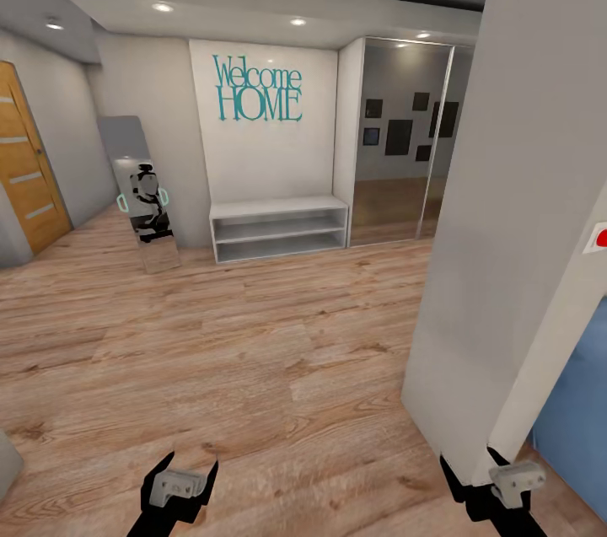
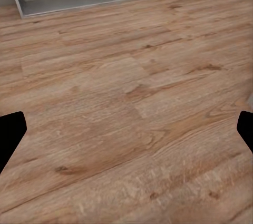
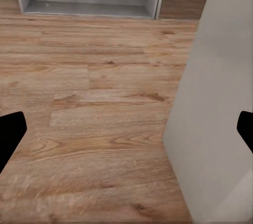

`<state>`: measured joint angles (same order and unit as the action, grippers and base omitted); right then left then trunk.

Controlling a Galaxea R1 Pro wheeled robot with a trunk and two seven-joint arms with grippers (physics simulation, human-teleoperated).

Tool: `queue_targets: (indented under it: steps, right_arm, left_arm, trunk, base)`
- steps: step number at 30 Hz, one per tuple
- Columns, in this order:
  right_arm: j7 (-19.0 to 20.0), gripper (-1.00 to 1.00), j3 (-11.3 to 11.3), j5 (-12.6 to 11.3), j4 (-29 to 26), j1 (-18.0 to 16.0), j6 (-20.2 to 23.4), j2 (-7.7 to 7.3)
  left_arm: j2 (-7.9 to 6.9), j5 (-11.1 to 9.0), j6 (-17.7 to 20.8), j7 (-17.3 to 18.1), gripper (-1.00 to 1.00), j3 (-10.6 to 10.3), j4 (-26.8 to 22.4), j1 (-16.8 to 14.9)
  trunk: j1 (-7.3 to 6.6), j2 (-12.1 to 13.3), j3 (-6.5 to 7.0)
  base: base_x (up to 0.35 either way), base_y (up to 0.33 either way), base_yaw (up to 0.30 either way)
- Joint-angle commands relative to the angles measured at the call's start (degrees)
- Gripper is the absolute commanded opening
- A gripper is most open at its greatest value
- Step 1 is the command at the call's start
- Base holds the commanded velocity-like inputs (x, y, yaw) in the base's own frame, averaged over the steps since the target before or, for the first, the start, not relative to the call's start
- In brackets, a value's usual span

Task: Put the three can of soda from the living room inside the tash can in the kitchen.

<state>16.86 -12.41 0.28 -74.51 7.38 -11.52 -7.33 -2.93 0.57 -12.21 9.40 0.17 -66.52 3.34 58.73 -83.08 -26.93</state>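
Wood floor [image 1: 253,351] spans an entry hall; no soda cans or trash can appear, so the robot is judged in transit. White wall corner [image 1: 497,225] stands just beside the right arm, a collision risk when turning. Low shelf [image 1: 278,229] sits under the "Welcome HOME" lettering [image 1: 257,88]. Left pincer [image 2: 126,129] and right pincer [image 3: 126,129] are spread wide, empty, held low for travel.

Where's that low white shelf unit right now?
In the head view, the white shelf unit stands against the far wall under the "Welcome HOME" lettering, between the leaning floor mirror on its left and the mirrored wardrobe doors on its right.
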Motion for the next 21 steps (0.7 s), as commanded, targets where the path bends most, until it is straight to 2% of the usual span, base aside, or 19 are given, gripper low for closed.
queue_targets:
  steps: [1,8,21]
  right_arm:
    - [0.0,1.0,0.1,0.1,1.0,0.0,-0.1,0.01]
    - [0.0,1.0,0.3,0.1,3.2,0.0,-0.2,0.24]
    - [0.0,1.0,0.4,0.1,3.8,0.0,-0.3,0.39]
  left_arm:
    - [0.02,0.0,0.0,0.0,1.0,0.0,0.1,0.0]
    - [0.03,0.1,-0.1,-0.1,1.0,0.0,1.1,0.0]
    - [0.03,0.1,-0.1,0.0,1.0,0.0,3.4,0.0]
  trunk:
    - [0.0,0.0,0.0]
    - [0.0,0.0,0.0]
    - [0.0,0.0,0.0]
  base:
    - [0.0,0.0,0.0]
    - [0.0,0.0,0.0]
    - [-0.005,0.0,0.0]
